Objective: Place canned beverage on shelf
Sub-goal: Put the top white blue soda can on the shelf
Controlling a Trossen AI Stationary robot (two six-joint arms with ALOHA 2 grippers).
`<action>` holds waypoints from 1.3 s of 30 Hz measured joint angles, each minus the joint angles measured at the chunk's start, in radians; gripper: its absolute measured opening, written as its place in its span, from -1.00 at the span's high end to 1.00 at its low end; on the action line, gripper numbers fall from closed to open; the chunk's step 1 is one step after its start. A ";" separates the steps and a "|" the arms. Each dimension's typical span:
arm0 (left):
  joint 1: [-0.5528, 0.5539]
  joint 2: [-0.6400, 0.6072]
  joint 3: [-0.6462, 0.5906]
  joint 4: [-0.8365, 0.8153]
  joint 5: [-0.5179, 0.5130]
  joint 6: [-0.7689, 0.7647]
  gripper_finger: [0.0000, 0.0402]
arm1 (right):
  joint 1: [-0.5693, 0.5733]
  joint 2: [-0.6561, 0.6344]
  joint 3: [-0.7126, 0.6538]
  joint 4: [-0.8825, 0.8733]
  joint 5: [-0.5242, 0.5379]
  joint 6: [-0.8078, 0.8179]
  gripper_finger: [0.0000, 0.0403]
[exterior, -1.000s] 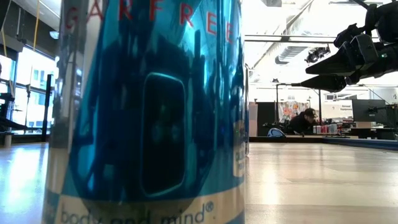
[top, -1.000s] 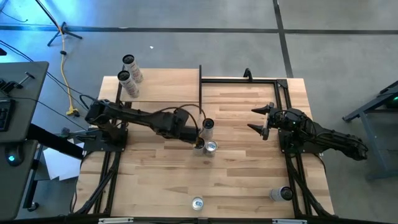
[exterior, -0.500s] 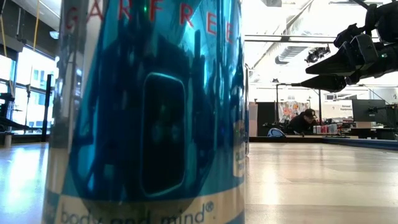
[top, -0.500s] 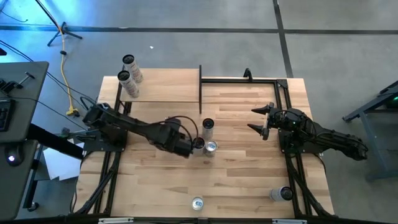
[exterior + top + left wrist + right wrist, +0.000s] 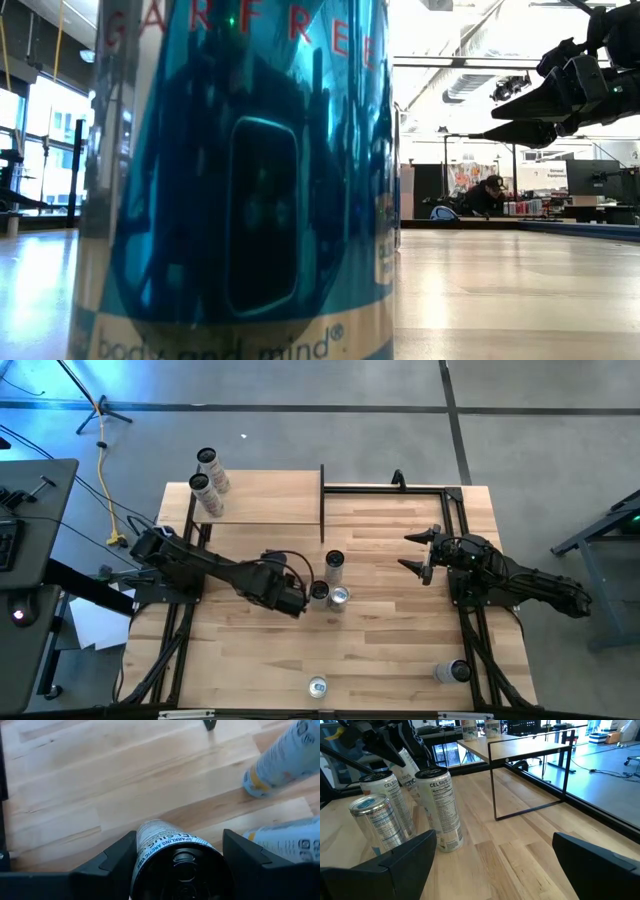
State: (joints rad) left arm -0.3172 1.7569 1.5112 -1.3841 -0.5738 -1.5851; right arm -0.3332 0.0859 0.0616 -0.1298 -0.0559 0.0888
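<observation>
A white canned beverage [image 5: 165, 840] with a black lid sits tilted in my left gripper [image 5: 179, 836], which is shut on it near the table's middle [image 5: 300, 598]. The arm hides this can in the high view. In the right wrist view it [image 5: 404, 760] slants behind three upright cans. The shelf [image 5: 265, 500], a pale board on black posts, stands at the far left. Two cans [image 5: 204, 472] stand on its left end. My right gripper [image 5: 407, 553] waits open at the right, nothing between its fingers [image 5: 492, 840]. My left gripper pinches the can's side wall just below the lid [image 5: 142, 845], one finger [image 5: 117, 860] on each side. The can lies along the fingers, lid toward my wrist and base slanting down and away. Standing cans hide whether the base touches the table.
Three cans stand close to the right of my left gripper [image 5: 319, 593] [image 5: 340, 598] [image 5: 334, 565]. A blue can [image 5: 240, 180] stands at the near edge [image 5: 317, 686]. Another [image 5: 452, 672] stands near the front right. A bare black frame [image 5: 395, 488] stands far right.
My left gripper has drawn back toward the table's left and a little toward the near edge, still shut on its can. A standing can that it covered now shows beside it.
</observation>
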 joint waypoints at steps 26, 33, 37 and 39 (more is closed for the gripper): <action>-0.027 -0.023 -0.076 -0.008 -0.021 -0.220 -0.06 | 0.000 0.000 0.000 0.000 0.000 0.000 -0.92; 0.003 -0.023 -0.076 0.018 -0.019 -0.221 -0.06 | 0.000 0.000 0.000 0.000 0.000 0.000 -0.92; 0.032 -0.023 -0.076 0.016 -0.001 -0.220 -0.06 | 0.000 0.000 0.000 0.000 0.000 0.000 -0.92; 0.048 -0.023 -0.076 0.012 0.003 -0.220 -0.06 | 0.000 0.000 0.000 0.000 0.000 0.000 -0.92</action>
State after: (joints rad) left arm -0.2691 1.7344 1.4349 -1.3720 -0.5703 -1.8053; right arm -0.3336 0.0856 0.0616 -0.1297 -0.0559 0.0890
